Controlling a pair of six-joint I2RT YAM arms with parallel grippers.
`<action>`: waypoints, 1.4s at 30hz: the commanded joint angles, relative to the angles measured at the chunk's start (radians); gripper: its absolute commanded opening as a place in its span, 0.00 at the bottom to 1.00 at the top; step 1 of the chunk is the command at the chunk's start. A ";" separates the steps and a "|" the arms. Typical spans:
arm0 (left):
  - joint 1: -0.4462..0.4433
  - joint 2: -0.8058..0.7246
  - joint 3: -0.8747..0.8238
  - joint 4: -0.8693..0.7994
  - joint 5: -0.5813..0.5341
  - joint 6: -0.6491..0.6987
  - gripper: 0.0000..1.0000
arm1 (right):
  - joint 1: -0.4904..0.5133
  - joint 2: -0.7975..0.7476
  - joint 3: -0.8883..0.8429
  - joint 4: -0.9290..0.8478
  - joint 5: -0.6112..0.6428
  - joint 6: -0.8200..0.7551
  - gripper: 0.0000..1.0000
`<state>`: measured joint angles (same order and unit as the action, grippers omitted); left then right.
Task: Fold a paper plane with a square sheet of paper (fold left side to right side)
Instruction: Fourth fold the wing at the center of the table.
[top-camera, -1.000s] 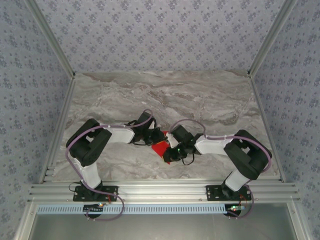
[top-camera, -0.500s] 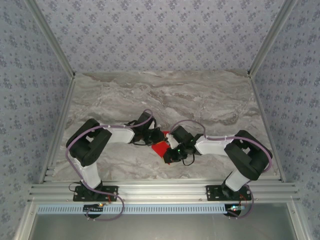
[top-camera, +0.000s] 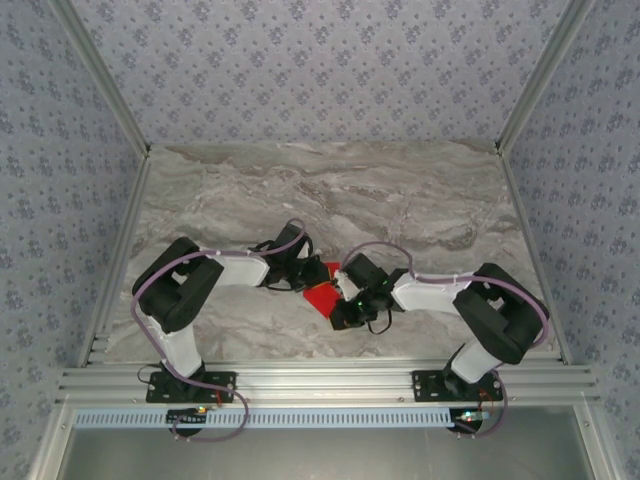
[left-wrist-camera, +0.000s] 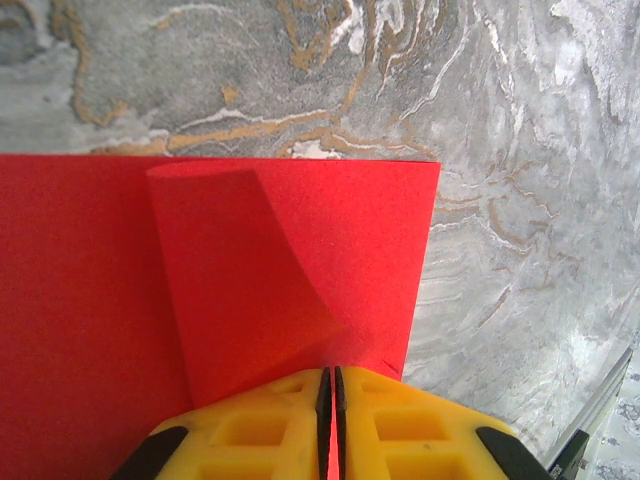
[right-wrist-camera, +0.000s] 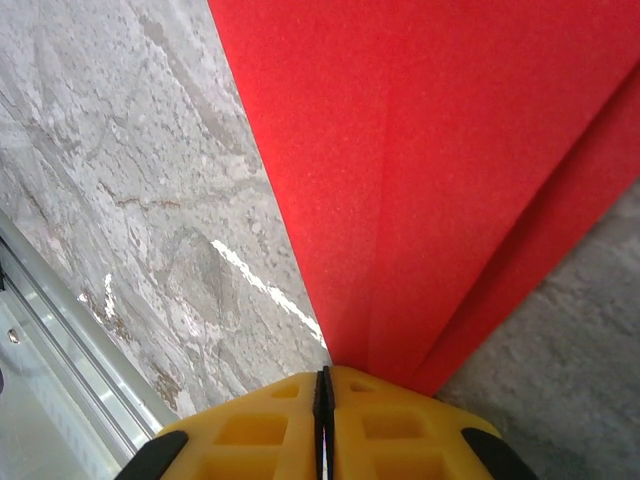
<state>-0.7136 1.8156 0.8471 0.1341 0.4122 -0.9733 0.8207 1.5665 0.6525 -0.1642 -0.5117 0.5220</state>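
Black-and-white arms (top-camera: 240, 268), lilac cables (top-camera: 160, 275), yellow latticed fingers (left-wrist-camera: 250, 430) on left hand (left-wrist-camera: 331, 372) and right hand (right-wrist-camera: 323, 372).

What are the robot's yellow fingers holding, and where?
Both pinch the thin bright red paper sheet: the left gripper holds its edge near a corner, and the right gripper holds a folded edge.

Top view: thin bright red paper sheet (top-camera: 320, 297) partly hidden under 2 black wrist housings (top-camera: 352, 312).
Wrist views: sheet cut off by picture edges.

We see a grey marbled counter (top-camera: 400, 190) boxed in by floral-patterned walls (top-camera: 320, 70), with aluminium rails (top-camera: 320, 385) along its near edge.
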 joint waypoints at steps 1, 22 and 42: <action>0.017 0.027 -0.043 -0.119 -0.084 0.015 0.13 | 0.015 0.000 -0.053 -0.171 -0.001 -0.013 0.12; 0.013 0.016 -0.037 -0.111 -0.074 0.008 0.13 | -0.109 -0.049 0.003 0.088 -0.122 0.039 0.08; -0.019 -0.181 -0.055 -0.068 -0.029 0.097 0.21 | -0.101 0.140 -0.019 -0.089 0.084 0.003 0.01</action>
<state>-0.7128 1.6707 0.7944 0.0784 0.3710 -0.9154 0.7036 1.6306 0.6777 -0.1242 -0.5880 0.5472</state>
